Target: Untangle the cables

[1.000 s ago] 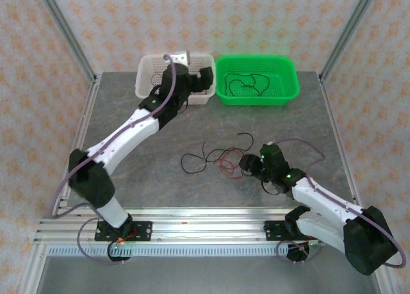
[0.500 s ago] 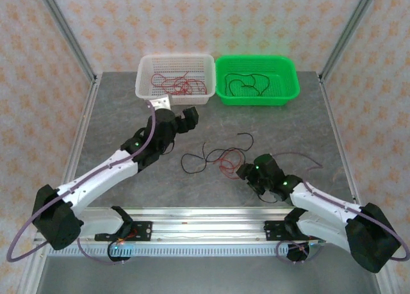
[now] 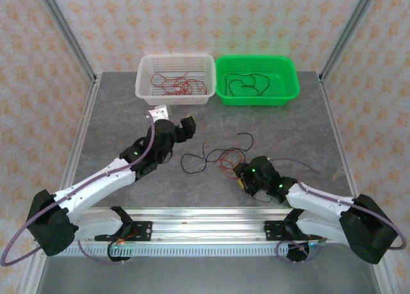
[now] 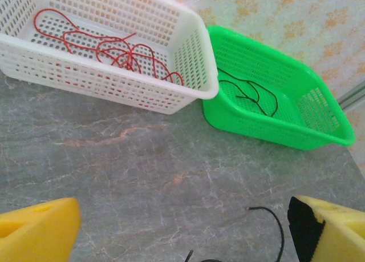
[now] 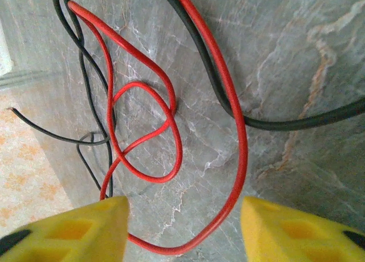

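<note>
Worktop (image 3: 115, 114): grey marbled surface. Walls (image 3: 211, 18): cream wallpaper, orange floral pattern. Aluminium frame posts (image 3: 65, 31) at rear corners; aluminium rail (image 3: 211, 220) along near edge.

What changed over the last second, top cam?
Left gripper drew back from over the white basket toward the tangle, jaws open, empty. Right gripper shifted left to the tangle's edge, straddling a red cable, not yet gripped. White basket, green basket and tangle stayed put.
</note>
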